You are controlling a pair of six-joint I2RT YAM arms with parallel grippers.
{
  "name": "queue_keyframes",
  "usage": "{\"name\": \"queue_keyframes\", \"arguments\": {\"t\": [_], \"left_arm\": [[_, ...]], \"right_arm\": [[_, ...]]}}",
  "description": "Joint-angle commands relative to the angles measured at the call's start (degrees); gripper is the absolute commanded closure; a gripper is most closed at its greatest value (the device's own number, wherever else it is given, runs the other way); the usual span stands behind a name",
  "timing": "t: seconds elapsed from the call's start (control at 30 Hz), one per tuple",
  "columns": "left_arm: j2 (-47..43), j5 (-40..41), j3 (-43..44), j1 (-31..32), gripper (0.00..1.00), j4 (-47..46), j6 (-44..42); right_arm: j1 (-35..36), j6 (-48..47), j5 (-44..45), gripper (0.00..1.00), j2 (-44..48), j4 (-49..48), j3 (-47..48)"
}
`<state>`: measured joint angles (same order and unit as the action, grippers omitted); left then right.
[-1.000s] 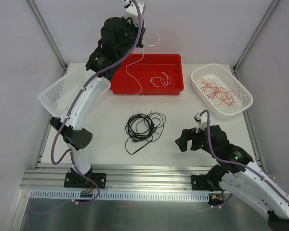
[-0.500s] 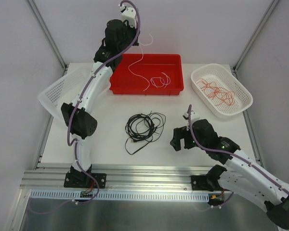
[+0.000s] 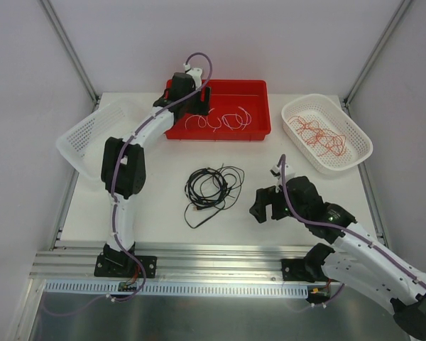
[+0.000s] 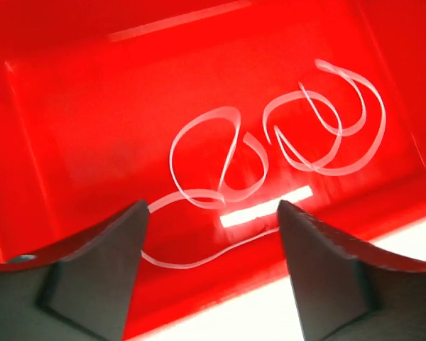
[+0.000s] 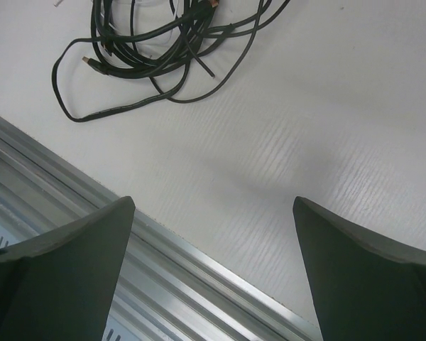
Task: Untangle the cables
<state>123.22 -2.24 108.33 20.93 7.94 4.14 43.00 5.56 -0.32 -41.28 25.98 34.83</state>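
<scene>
White cables (image 3: 217,121) lie in loose loops on the floor of the red bin (image 3: 259,89). My left gripper (image 3: 197,108) hangs open just above the bin's left part. In the left wrist view two white cables curl on the red floor ahead of my left gripper (image 4: 211,213), and nothing is between the fingers. A tangle of black cables (image 3: 213,188) lies mid-table. Red-orange cables (image 3: 318,135) fill the white basket (image 3: 355,160) on the right. My right gripper (image 3: 258,208) stands open and holds nothing, right of the black cables (image 5: 163,42), apart from them.
An empty white basket (image 3: 85,135) leans at the table's left edge. The aluminium rail (image 5: 71,206) runs along the near table edge, just under my right gripper (image 5: 213,206).
The left arm came down from high above to the red bin and opened. The white cable that hung from it now lies in the bin. The right gripper shifted slightly left.
</scene>
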Motion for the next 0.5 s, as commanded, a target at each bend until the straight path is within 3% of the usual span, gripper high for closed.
{"name": "queue_keyframes", "arguments": {"t": [0.0, 0.1, 0.23, 0.47], "left_arm": [[-13.06, -2.59, -3.29, 0.17, 0.18, -2.32, 3.84], [-18.34, -3.91, -8.48, 0.34, 0.14, -1.62, 6.39], [-21.96, -4.44, -14.72, 1.31, 0.21, -1.18, 7.72], [-23.11, -3.65, -22.54, 5.61, 0.21, -0.12, 10.88]], "right_arm": [[0.24, 1.38, -0.13, 0.00, 2.16, 0.30, 2.43], [0.24, 1.91, -0.12, 0.00, 3.57, 1.36, 2.35], [0.24, 3.05, 1.64, 0.01, 5.77, 2.32, 2.09], [0.33, 3.75, 1.72, 0.00, 6.74, 3.03, 1.47]]}}
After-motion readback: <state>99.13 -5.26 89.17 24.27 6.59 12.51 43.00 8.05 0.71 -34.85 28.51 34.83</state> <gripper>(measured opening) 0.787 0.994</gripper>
